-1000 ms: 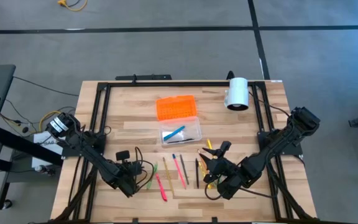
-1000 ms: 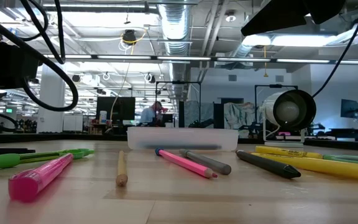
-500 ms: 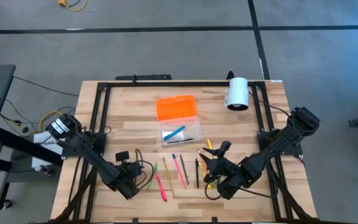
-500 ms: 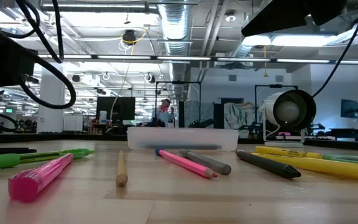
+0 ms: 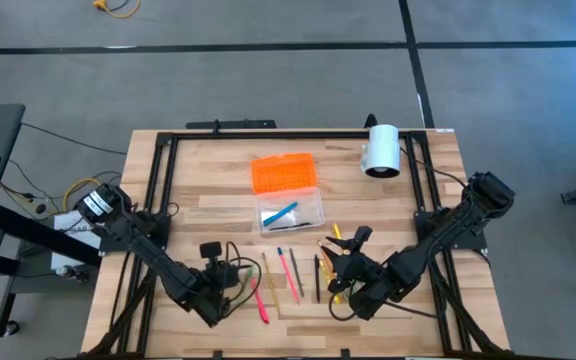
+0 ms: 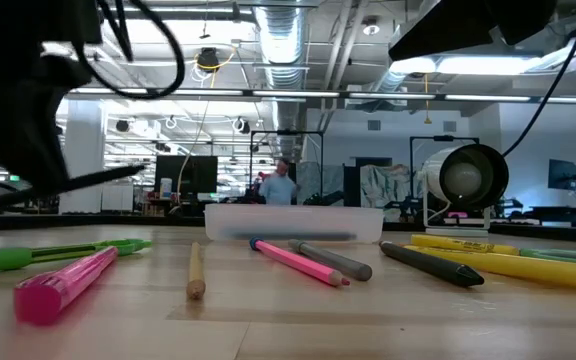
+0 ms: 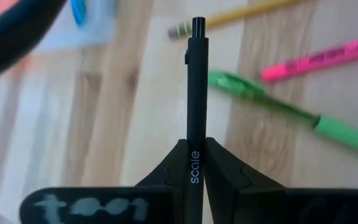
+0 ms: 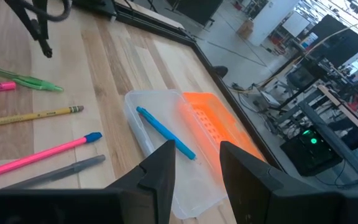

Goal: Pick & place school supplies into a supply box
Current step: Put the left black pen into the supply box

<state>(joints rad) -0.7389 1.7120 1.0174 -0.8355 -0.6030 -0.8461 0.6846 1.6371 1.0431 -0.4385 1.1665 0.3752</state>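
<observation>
**Left arm grips a black pen while the right arm waits over the yellow markers**

While the left gripper (image 5: 211, 262) sits at the lower left of the high view, its jaws are pressed together on a slim black pen (image 7: 196, 93), which the left wrist view shows standing straight out from between the two dark fingers (image 7: 225, 171). Just right of it on the pale wooden counter (image 5: 418, 180) lie a green pen (image 5: 244, 278), a pink highlighter (image 5: 258, 298), a yellow pencil (image 5: 268, 277), a pink pencil with a blue tip (image 5: 289, 271) and a grey pen (image 5: 296, 277), all roughly side by side in the lower middle of the high view.

Above them, at the centre of the frame, rests the clear plastic pencil case (image 5: 291, 212) with a blue pen (image 5: 283, 214) lying inside it. Its ridged translucent orange lid (image 5: 284, 172) lies just above the case, joined to it along one edge.

Further right, the right gripper (image 5: 344, 262) hovers at the lower right of centre over a yellow marker (image 5: 334, 286), its jaws standing apart with nothing between them. At the upper right of the counter lies a white cylinder (image 5: 381, 151) on its side.
</observation>
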